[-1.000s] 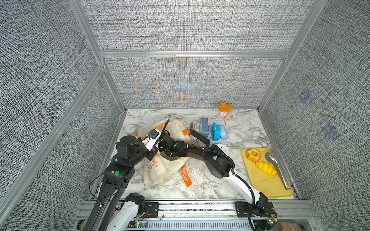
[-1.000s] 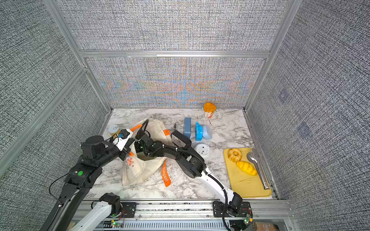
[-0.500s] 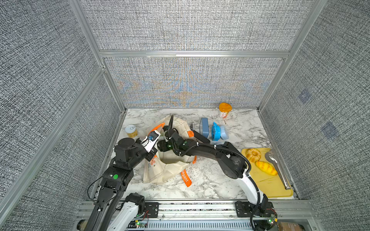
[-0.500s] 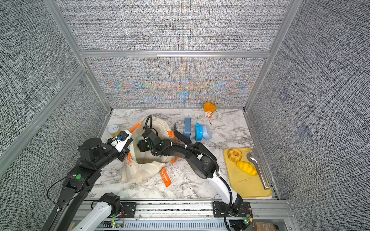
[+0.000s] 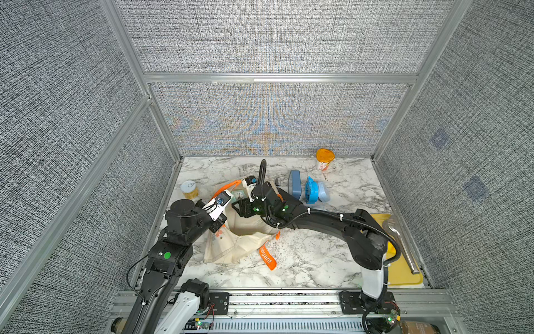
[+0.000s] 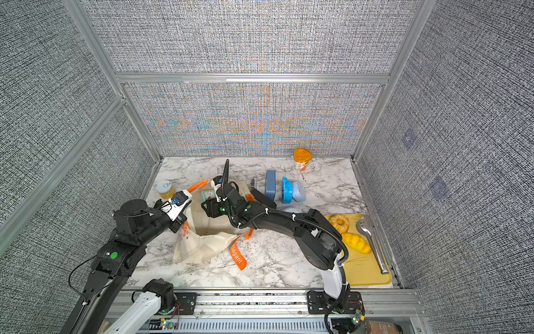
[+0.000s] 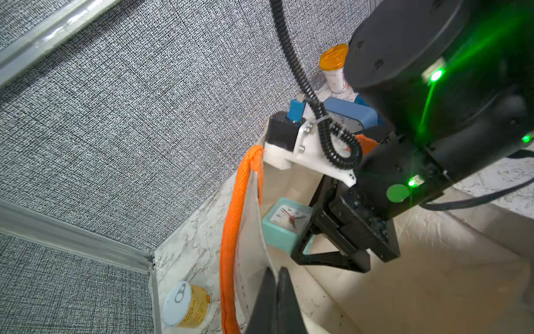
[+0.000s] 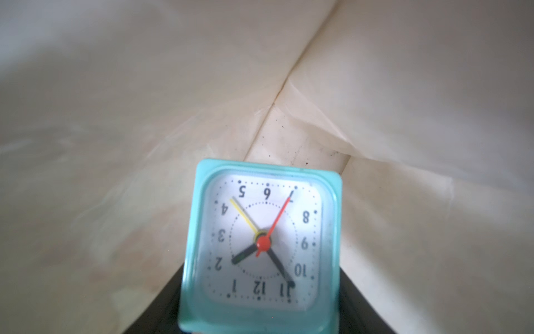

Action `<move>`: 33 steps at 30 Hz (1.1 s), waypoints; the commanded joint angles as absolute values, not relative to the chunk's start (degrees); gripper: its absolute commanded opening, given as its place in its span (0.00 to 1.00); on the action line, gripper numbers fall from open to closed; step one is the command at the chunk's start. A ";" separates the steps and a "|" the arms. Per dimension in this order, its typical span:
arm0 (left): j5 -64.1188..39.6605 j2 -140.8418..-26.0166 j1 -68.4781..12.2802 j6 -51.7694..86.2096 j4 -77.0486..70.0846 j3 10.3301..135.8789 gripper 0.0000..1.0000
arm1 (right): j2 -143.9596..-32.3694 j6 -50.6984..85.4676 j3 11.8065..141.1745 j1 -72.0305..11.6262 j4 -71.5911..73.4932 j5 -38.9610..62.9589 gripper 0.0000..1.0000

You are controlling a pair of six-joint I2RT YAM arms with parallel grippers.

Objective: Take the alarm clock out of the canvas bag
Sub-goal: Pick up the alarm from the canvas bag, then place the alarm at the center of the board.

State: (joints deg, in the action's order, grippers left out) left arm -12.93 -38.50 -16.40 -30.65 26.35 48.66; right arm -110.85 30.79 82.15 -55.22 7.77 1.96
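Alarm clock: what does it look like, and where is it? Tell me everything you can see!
The alarm clock is square, with a mint-green plastic-looking case and a white face with black numbers. It has two dark hands, a red one and a yellow one. The right gripper holds it by its sides, inside the cream canvas bag, whose fabric surrounds it.

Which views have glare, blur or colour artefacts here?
Right wrist view: clock face fairly sharp, bag around it soft. Left wrist view: green lamp flare streaks over the right arm. Both top views: rainbow shimmer on the back wall.
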 commanded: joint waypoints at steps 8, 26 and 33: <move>-5.74 -39.11 -16.44 -30.29 19.54 48.10 0.00 | -101.46 28.84 76.36 -54.89 4.50 -0.49 0.55; -9.42 -42.34 -12.49 -8.89 14.48 48.68 0.00 | -65.14 29.13 58.60 -56.25 -31.44 -14.69 0.55; -9.94 -42.24 -9.29 -4.68 13.95 48.96 0.00 | -61.71 25.77 53.59 -56.26 -40.57 -16.36 0.55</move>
State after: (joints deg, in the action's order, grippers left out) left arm -9.17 -42.57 -9.96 -7.70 17.41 48.31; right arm -62.04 27.24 54.72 -56.21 -35.05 -14.09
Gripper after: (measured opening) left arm 0.054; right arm 0.612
